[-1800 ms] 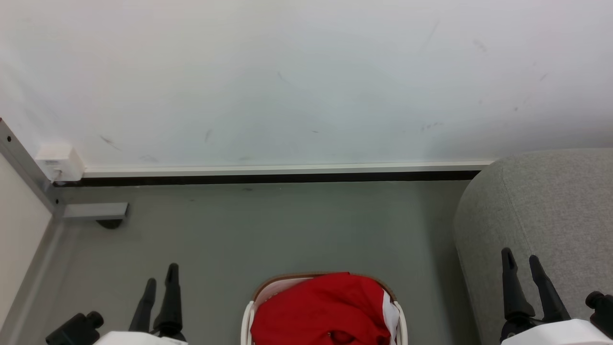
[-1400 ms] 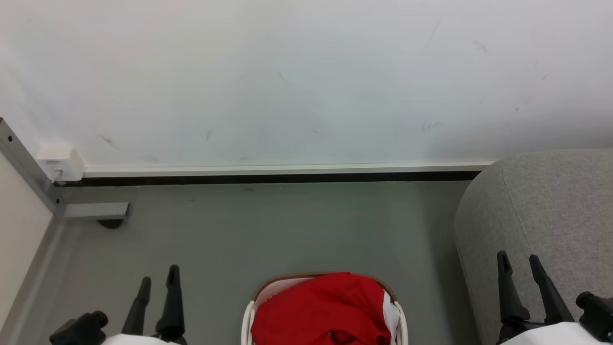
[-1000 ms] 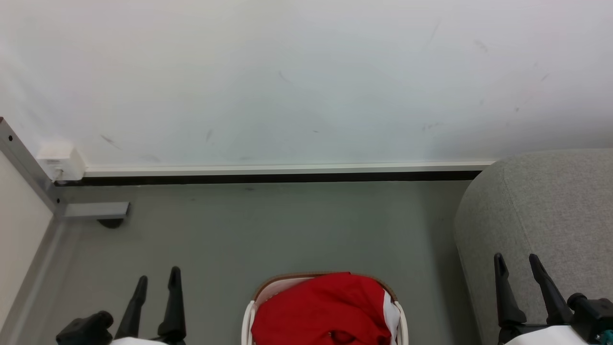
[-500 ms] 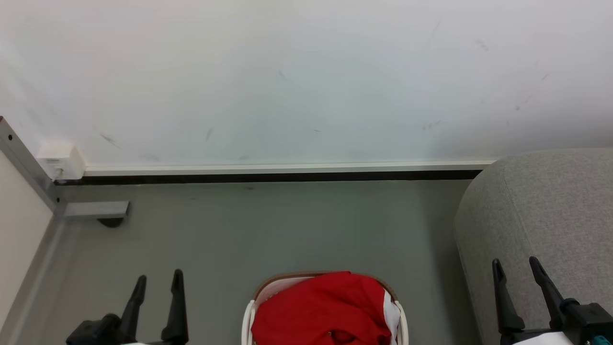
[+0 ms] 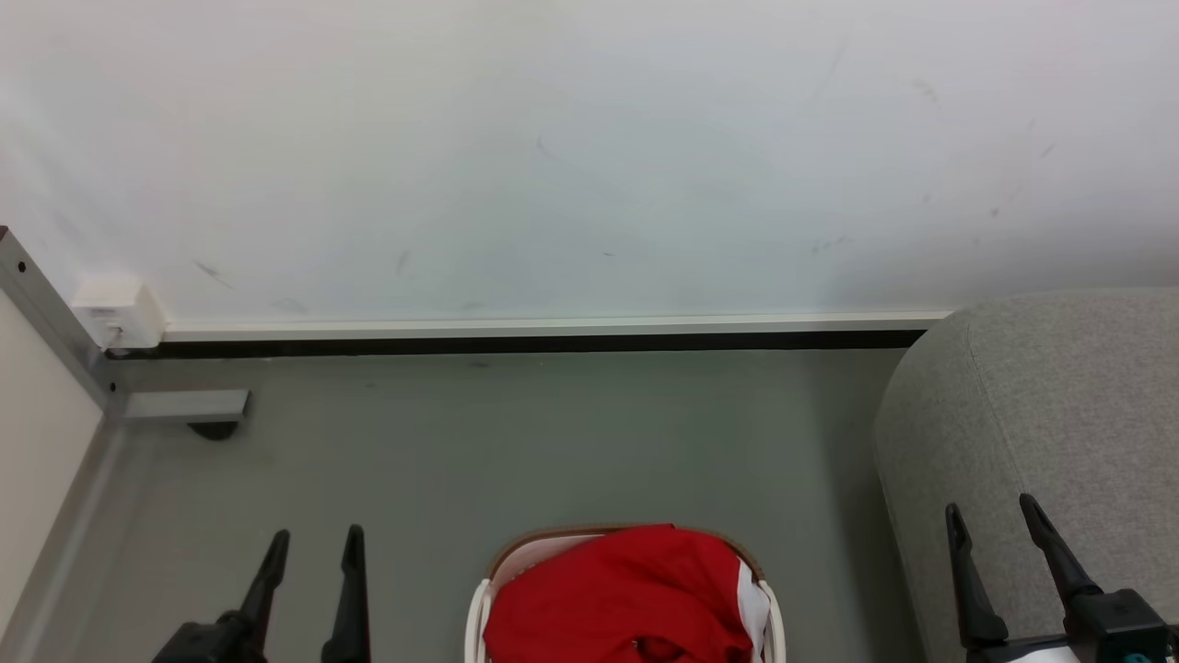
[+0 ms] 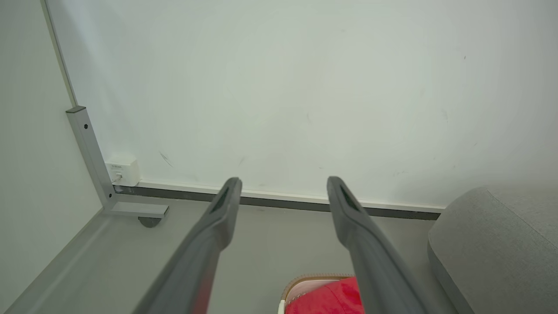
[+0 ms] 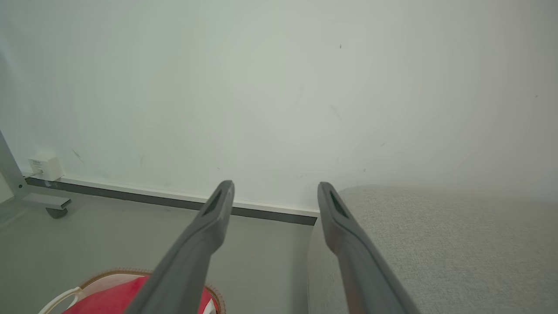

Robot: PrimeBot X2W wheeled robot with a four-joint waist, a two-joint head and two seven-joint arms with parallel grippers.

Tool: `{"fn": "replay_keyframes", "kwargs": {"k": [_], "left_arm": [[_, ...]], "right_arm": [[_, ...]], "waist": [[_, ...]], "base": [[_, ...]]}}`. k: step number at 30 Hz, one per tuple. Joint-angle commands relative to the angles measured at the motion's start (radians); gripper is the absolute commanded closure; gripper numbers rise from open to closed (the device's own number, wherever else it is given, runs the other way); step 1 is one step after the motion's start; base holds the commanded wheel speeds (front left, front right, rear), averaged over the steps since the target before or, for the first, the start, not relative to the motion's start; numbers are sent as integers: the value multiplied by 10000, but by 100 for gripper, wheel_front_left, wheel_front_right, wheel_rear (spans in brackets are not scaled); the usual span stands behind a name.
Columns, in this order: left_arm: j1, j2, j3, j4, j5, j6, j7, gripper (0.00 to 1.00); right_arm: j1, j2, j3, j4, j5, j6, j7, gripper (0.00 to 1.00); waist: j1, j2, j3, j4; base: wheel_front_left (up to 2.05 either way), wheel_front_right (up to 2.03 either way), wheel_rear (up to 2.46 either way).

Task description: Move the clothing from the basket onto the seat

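The marking on the white wall box [image 6: 122, 171] is too small to read.

Bare room, scuffed wall [image 5: 589, 166], grey floor [image 5: 553, 442]

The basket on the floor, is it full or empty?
Full, as far as shows: red clothing is heaped up past the brown rim of the basket. How deep the pile goes cannot be told.

Scuffed white wall [image 5: 589, 138] meets grey floor [image 5: 516, 442] along a dark skirting strip [image 5: 553, 343].
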Motion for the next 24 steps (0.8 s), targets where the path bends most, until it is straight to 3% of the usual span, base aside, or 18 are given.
{"fn": "replay_keyframes", "kwargs": {"k": [1,24], "left_arm": [[69,88,0,-42,224,-33,-101,0],[291,-141,210,121,1409,-417,-429,0]], "right_arm": [[43,-90,-6,-38,-184,-17,-96,0],[193,-91,-68,15,-1535,-21,-440,0]], "waist": [[-1,0,-4,1],[-1,0,-30,-120]], "base": [[0,0,0],[0,0,0]]}}
